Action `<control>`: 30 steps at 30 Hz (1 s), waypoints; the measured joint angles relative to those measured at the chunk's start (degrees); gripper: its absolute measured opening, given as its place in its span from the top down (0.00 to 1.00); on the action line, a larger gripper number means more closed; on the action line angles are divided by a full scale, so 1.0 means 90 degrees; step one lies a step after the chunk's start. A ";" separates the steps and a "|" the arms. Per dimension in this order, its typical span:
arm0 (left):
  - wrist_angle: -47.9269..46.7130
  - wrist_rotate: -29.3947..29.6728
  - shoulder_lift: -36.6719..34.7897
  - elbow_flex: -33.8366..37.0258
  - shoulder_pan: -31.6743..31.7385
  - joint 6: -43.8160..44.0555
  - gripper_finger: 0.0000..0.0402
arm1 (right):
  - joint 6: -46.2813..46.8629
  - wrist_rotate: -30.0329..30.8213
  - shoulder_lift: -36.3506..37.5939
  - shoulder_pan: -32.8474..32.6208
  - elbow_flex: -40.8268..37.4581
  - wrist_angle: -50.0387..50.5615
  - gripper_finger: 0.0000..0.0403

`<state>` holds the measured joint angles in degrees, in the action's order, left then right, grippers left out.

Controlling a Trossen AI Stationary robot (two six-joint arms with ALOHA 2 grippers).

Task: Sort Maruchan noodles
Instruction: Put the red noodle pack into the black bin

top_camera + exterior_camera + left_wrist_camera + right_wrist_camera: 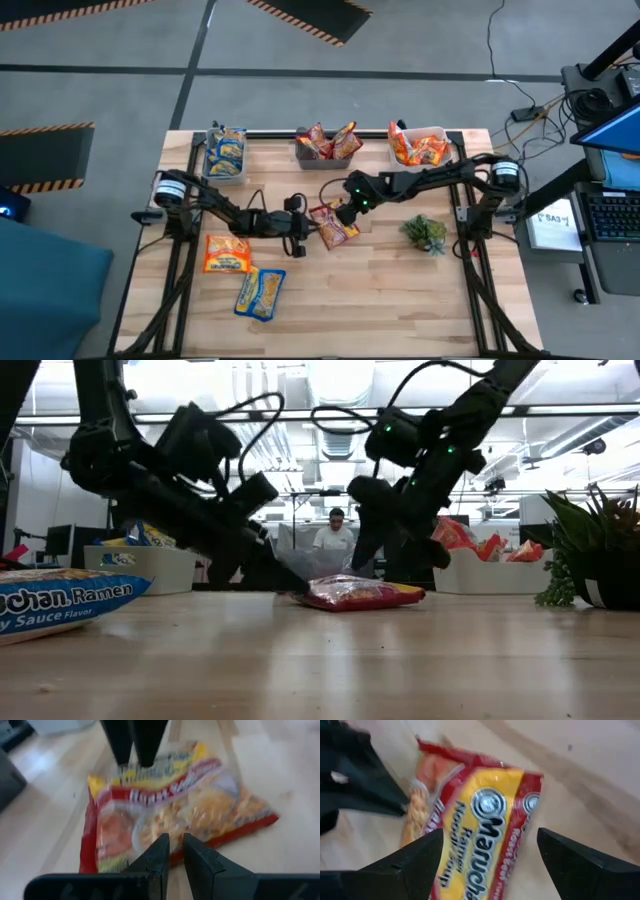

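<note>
A dark red Maruchan packet (333, 225) (360, 593) lies flat on the table's middle. My left gripper (310, 232) (174, 847) comes in low from the left. Its fingers are shut to a narrow slit at the packet's (175, 805) left edge. My right gripper (346, 212) (490, 850) hangs over the packet's (475, 820) far right end. It is wide open, with one finger over the packet and the other clear of it. An orange packet (227, 253) and a blue-and-yellow packet (260, 293) lie flat near the left front. My left gripper has its shut fingertips (162, 845) right at the dark red packet's long left edge (150, 857), slanting down from the table's left. I cannot tell whether they touch it. The packet lies flat on the table.
Three bins stand along the far edge: blue-and-yellow packets (226, 152), dark red packets (327, 146) and orange packets (420, 148). A small green plant (425, 232) stands right of the packet. A person (335, 538) is in the room beyond the table.
</note>
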<state>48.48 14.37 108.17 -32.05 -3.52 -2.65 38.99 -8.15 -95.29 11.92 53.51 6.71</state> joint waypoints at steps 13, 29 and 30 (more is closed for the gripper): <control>0.0049 -0.0049 0.0260 0.0029 0.0150 0.0235 0.91 | -0.0581 -0.1403 -0.1037 0.0025 0.0795 -0.0818 0.24; -0.0026 -0.0056 0.0003 0.0130 0.0152 0.0018 0.91 | -0.0638 -0.1791 -0.1010 0.0025 0.1092 -0.0966 0.85; -0.0062 -0.0056 -0.0096 0.0178 0.0153 -0.0034 0.91 | -0.0665 -0.1794 -0.1010 0.0024 0.1103 -0.0969 0.90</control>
<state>47.92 13.87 107.31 -30.45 -2.14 -2.96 33.01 -24.29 -104.38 12.14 63.43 -2.02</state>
